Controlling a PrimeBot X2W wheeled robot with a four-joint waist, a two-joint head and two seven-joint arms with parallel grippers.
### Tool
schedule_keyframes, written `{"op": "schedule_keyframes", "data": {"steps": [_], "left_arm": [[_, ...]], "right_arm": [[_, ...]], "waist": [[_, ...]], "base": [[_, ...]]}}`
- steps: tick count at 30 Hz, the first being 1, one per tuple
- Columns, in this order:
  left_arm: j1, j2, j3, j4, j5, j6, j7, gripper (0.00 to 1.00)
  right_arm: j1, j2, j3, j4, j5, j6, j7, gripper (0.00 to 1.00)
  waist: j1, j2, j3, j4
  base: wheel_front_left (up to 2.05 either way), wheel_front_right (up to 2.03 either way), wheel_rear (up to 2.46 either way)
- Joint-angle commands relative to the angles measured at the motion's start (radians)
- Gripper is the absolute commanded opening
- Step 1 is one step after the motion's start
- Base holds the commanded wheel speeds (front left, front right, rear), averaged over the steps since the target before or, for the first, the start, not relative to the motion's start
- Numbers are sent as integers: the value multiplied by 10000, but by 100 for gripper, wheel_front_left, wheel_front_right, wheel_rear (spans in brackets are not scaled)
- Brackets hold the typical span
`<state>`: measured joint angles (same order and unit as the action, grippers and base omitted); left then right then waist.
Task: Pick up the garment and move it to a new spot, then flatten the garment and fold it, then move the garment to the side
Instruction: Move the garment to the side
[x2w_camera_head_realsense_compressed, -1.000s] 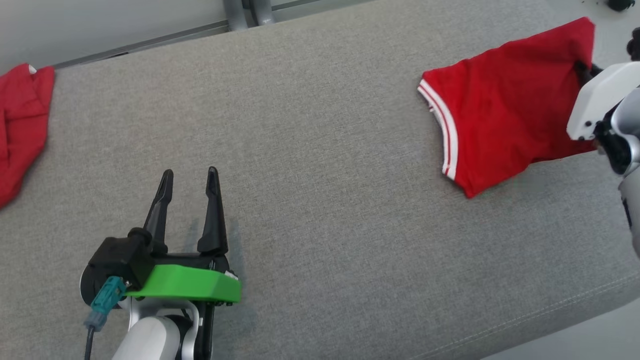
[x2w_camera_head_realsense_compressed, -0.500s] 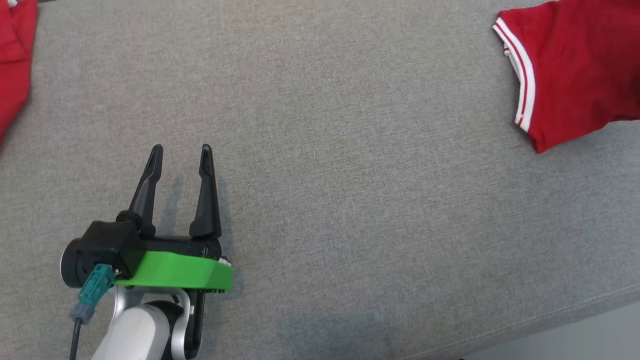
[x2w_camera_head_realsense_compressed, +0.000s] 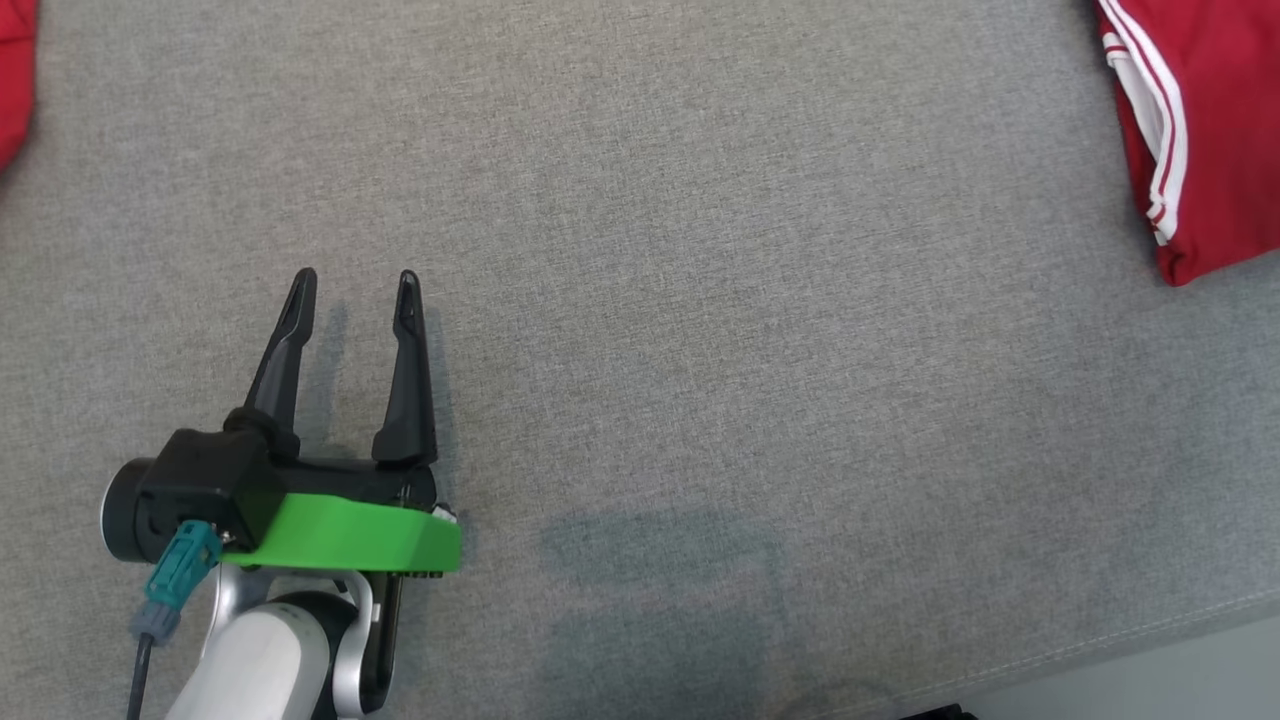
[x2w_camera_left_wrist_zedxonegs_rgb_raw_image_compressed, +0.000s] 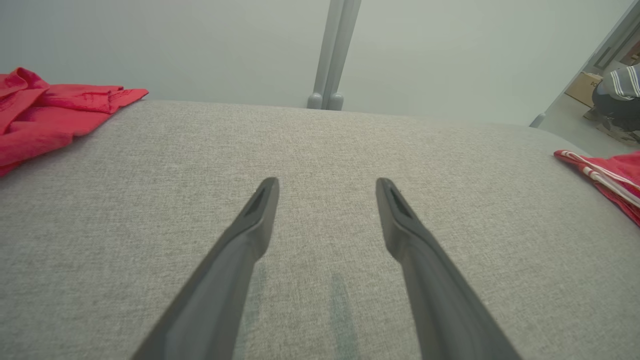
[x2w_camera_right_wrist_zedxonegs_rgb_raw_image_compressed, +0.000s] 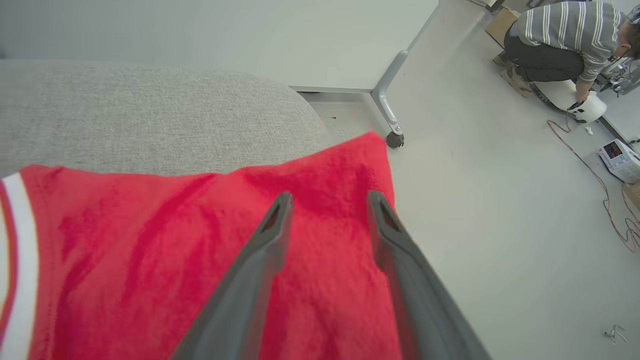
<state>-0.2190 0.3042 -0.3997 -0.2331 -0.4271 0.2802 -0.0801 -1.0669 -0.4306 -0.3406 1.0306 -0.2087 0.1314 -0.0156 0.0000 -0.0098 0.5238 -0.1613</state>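
Garment (x2w_camera_right_wrist_zedxonegs_rgb_raw_image_compressed: 125, 250) — red — lies beneath the 2 parted right fingers (x2w_camera_right_wrist_zedxonegs_rgb_raw_image_compressed: 267, 237).

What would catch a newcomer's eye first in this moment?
The red garment with white stripes at the right end of the grey cushion, with the right gripper poised over it, fingers apart. Next, the left gripper on its bright green mount, open over bare cushion at the lower left of the head view. A second red garment lies crumpled at the far left.
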Motion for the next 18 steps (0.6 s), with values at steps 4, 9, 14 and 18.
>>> {"op": "schedule_keyframes", "data": {"steps": [4,9,14,18], "left_arm": [[-207,157,19,-114,126,81,72,100],[-212,176,12,-114,112,121,124,100],[-206,94,6,9,-8,31,-21,100],[-229,-14,-32,239,-139,-34,-169,100]], "right_arm": [[-246,344,-464,187,-516,-13,-487,100],[-319,612,-617,519,-970,-13,-863,100],[-507,940,-331,878,-1181,-13,-1323,100],[-649,1235,231,1255,-1114,-13,-1808,100]], "waist": [[0,98,147,2],[0,98,112,-61],[0,98,-209,-172],[0,98,-681,-216]], "base": [[0,0,0],[0,0,0],[0,0,0],[0,0,0]]}}
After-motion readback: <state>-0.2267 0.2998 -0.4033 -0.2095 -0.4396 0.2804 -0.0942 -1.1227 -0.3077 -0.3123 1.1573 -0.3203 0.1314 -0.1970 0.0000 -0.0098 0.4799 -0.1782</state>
